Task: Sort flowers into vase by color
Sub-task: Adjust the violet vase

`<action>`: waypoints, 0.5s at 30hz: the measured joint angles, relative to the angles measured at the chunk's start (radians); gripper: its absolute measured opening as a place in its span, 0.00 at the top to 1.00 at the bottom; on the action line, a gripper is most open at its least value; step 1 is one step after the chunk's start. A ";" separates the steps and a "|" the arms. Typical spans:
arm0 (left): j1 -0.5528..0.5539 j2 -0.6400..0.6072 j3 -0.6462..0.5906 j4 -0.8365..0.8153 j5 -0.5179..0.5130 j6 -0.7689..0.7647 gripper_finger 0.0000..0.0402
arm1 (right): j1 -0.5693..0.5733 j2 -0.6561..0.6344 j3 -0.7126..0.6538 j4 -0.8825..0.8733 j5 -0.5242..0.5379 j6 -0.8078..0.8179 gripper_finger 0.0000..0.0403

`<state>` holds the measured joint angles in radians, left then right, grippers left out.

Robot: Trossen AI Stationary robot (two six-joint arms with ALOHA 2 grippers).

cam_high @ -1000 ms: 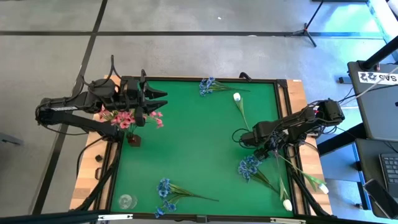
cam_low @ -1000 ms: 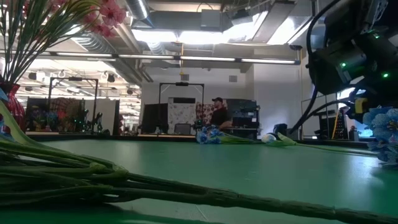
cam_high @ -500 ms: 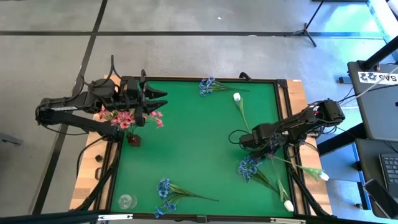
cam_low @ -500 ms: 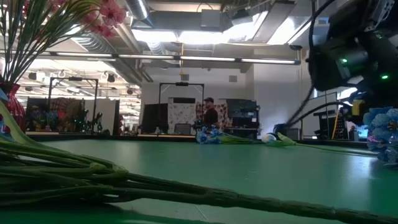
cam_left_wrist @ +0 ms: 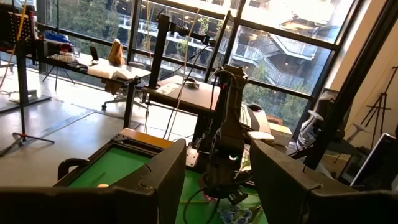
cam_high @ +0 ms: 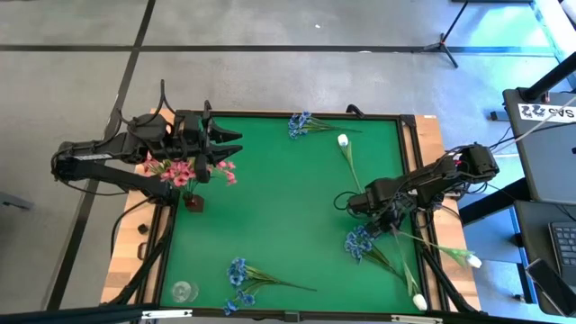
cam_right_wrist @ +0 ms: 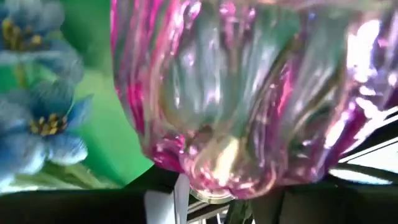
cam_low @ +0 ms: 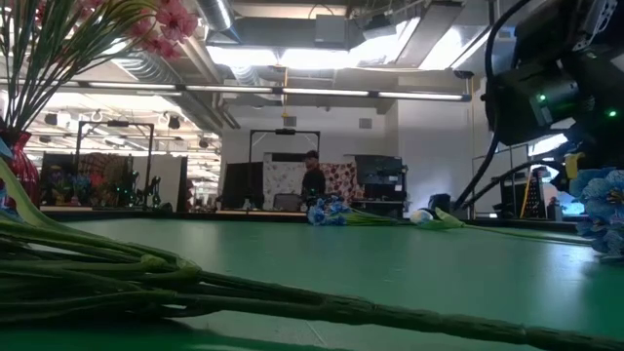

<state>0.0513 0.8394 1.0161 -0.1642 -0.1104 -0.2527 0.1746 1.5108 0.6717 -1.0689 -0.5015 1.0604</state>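
My right gripper (cam_high: 360,200) is over the table's right side, shut on a pink ribbed glass vase (cam_right_wrist: 249,106) that fills the right wrist view. The arm mostly hides this vase from above. Two white flowers (cam_high: 474,261) (cam_high: 419,301) stick out from under that arm toward the near right corner. Blue flowers (cam_high: 360,241) lie beside it, and more lie at the far edge (cam_high: 300,124) and the near left (cam_high: 238,274). Another white flower (cam_high: 344,144) lies on the mat. My left gripper (cam_high: 236,142) hangs open above pink flowers (cam_high: 184,171) standing in a dark red vase (cam_high: 193,202). My right gripper has the pink vase's ribbed glass body (cam_right_wrist: 205,174) between its two fingers, whose dark ends (cam_right_wrist: 155,199) show on either side of it. Which part of the vase this is, and how it sits on the table, cannot be told.
A small clear glass vase (cam_high: 184,291) stands at the near left corner. The green mat (cam_high: 279,207) has a raised black frame (cam_high: 425,135). Long green stems (cam_low: 146,273) lie right in front of the low camera. A person walks in the room beyond the table.
My right gripper has shifted a little toward the table's near edge. The two white flowers have swung with it, their buds moving slightly over the near right corner. The person in the background has walked leftward.
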 joint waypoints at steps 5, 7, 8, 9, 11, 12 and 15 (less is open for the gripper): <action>0.000 0.000 0.000 0.000 0.000 0.001 0.57 | -0.066 0.000 0.070 0.002 0.038 -0.022 0.72; 0.000 0.000 0.000 0.000 0.000 0.001 0.57 | -0.116 0.000 0.112 0.005 0.088 -0.046 0.72; 0.000 0.000 0.000 0.000 0.000 0.001 0.57 | -0.143 0.000 0.131 0.006 0.109 -0.058 0.72; 0.000 0.000 0.000 0.000 0.000 0.001 0.57 | -0.170 0.000 0.149 0.006 0.128 -0.074 0.72; 0.000 0.000 0.000 0.000 0.000 0.001 0.57 | -0.224 0.000 0.170 0.012 0.155 -0.104 0.72; 0.000 0.000 0.000 0.000 0.000 0.001 0.57 | -0.249 0.000 0.175 0.019 0.165 -0.125 0.72; 0.000 0.000 0.000 0.000 0.000 -0.001 0.57 | -0.298 0.000 0.174 0.032 0.187 -0.167 0.72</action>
<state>0.0509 0.8394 1.0161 -0.1642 -0.1104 -0.2535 -0.1230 1.5112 0.8461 -1.0371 -0.3140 0.8935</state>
